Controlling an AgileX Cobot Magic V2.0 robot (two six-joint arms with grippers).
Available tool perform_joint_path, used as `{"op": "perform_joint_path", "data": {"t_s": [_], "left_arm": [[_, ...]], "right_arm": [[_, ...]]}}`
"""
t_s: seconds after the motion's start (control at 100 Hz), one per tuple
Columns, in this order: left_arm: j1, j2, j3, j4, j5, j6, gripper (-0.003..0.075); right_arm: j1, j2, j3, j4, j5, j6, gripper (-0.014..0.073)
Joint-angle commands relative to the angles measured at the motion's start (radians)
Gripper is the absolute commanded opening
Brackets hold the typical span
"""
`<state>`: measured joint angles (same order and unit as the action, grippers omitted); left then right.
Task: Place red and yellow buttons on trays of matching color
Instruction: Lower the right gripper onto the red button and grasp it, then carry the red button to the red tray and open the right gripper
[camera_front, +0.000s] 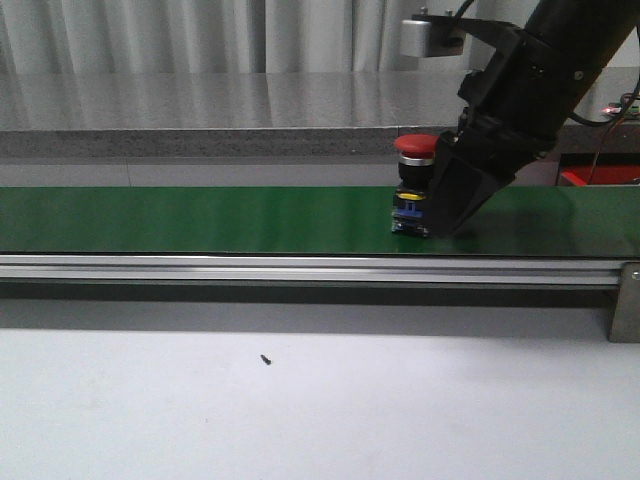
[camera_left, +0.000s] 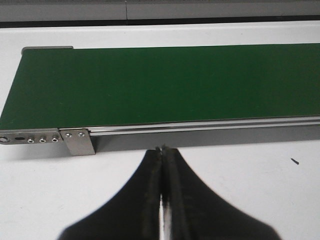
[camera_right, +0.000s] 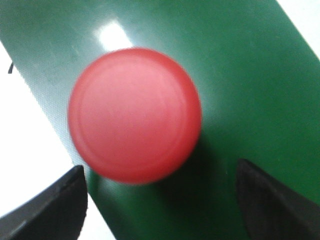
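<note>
Right gripper (camera_right: 160, 200), jaws spread, straddles the red button (camera_front: 413, 150) on the green belt (camera_front: 200, 220); only the wrist view shows the gap. Left gripper (camera_left: 162, 150) closed, empty, beside the belt.

This looks like a lab or factory test cell. A green conveyor belt (camera_front: 200, 220) on an aluminium rail (camera_front: 300, 268) crosses a plain white table (camera_front: 300, 410), with a grey counter (camera_front: 200, 110) and pale curtains (camera_front: 150, 35) behind. Wired electronics (camera_front: 615, 105) sit beyond the belt.

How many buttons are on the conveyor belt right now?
1. A red button stands upright on the green belt, toward its right end, with the right gripper open around it. No yellow button shows; the arm may hide part of the belt.
</note>
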<state>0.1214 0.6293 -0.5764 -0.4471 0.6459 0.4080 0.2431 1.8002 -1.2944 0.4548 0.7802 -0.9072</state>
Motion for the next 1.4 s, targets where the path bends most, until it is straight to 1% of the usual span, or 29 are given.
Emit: {"op": "perform_joint_path", "data": {"t_s": [0.0,0.4,0.49,0.54,0.61,0.73,0.75,0.78,0.83,0.87,0.92,1.19,1.29,1.39], "left_arm": [[-0.005,-0.002,-0.027,-0.032,-0.067,0.001,-0.0020],[-0.005,-0.002,-0.027,-0.032,-0.067,0.001,-0.0020],[-0.005,-0.002,-0.027,-0.032,-0.067,0.001,-0.0020],[-0.005,-0.002,-0.027,-0.032,-0.067,0.001,-0.0020],[-0.005,-0.002,-0.027,-0.032,-0.067,0.001,-0.0020],[-0.005,-0.002,-0.027,-0.032,-0.067,0.001,-0.0020],[-0.005,-0.002,-0.027,-0.032,-0.067,0.001,-0.0020],[-0.005,-0.002,-0.027,-0.032,-0.067,0.001,-0.0020],[-0.005,-0.002,-0.027,-0.032,-0.067,0.001,-0.0020],[-0.005,-0.002,-0.027,-0.032,-0.067,0.001,-0.0020],[-0.005,-0.002,-0.027,-0.032,-0.067,0.001,-0.0020],[-0.005,-0.002,-0.027,-0.032,-0.067,0.001,-0.0020],[-0.005,-0.002,-0.027,-0.032,-0.067,0.001,-0.0020],[-0.005,-0.002,-0.027,-0.032,-0.067,0.001,-0.0020]], "right_arm": [[-0.001,-0.045,-0.031,0.036,-0.015,-0.019,0.0598],[-0.001,-0.045,-0.031,0.036,-0.015,-0.019,0.0598],[-0.001,-0.045,-0.031,0.036,-0.019,-0.019,0.0568],[-0.001,-0.045,-0.031,0.036,-0.019,-0.019,0.0519],[-0.001,-0.045,-0.031,0.036,-0.020,-0.019,0.0407],[-0.001,-0.045,-0.031,0.036,-0.024,-0.019,0.0153],[-0.001,-0.045,-0.031,0.036,-0.026,-0.019,0.0127],[-0.001,-0.045,-0.031,0.036,-0.031,-0.019,0.0066],[-0.001,-0.045,-0.031,0.037,-0.039,-0.019,0.0000],[-0.001,-0.047,-0.031,0.038,-0.043,-0.019,-0.0036],[-0.001,-0.049,-0.031,0.039,-0.051,-0.019,-0.0051],[-0.017,-0.110,-0.041,0.039,-0.105,-0.019,-0.0050],[-0.055,-0.138,-0.069,0.039,-0.099,-0.007,-0.0050],[-0.119,-0.163,-0.098,0.039,-0.076,0.018,-0.0050]]}}
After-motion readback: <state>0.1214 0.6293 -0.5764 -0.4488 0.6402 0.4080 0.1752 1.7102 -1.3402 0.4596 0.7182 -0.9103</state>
